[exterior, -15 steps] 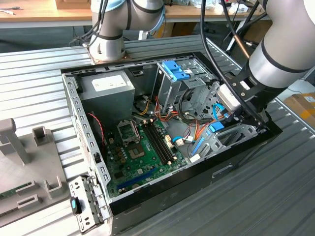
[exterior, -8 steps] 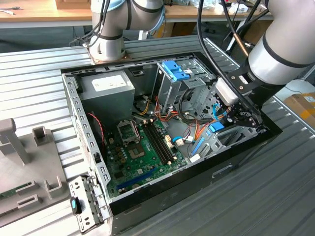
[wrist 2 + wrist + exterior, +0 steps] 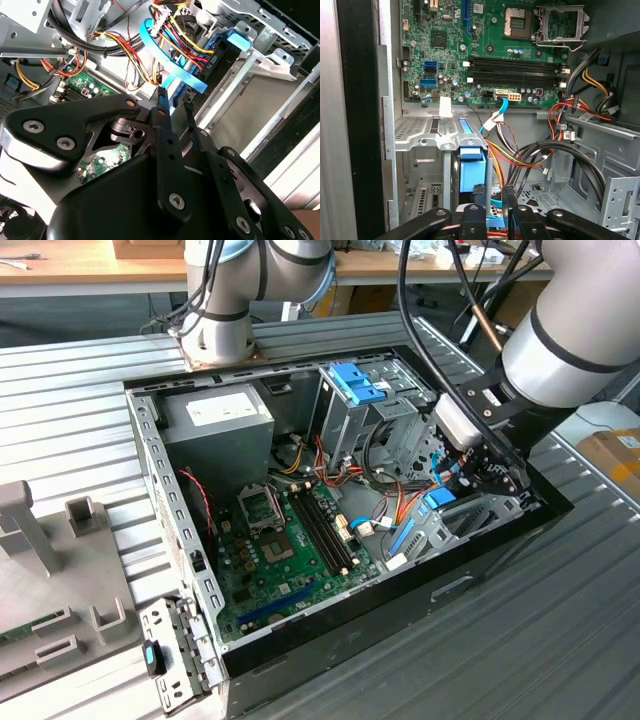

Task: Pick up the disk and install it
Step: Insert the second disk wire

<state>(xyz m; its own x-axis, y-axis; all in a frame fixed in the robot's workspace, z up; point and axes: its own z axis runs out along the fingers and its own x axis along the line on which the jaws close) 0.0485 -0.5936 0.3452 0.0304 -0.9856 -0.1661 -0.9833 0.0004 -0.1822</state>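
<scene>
Black two-fingered gripper [image 3: 492, 192] is lowered inside the open black computer case [image 3: 480, 570], fingers narrowly parted, pinching nothing visible. The slim dark-grey disk in its bright blue plastic carrier frame [image 3: 472, 167] sits just beside the fingertips (contact unclear), near the green motherboard [image 3: 485, 55].

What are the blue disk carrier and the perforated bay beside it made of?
Bright blue carrier frame of the slim disk: looks like moulded plastic, smooth with uniform colour. Grey perforated drive bay: probably bare sheet steel, given its punched holes, folded edges and dull metallic sheen.
</scene>
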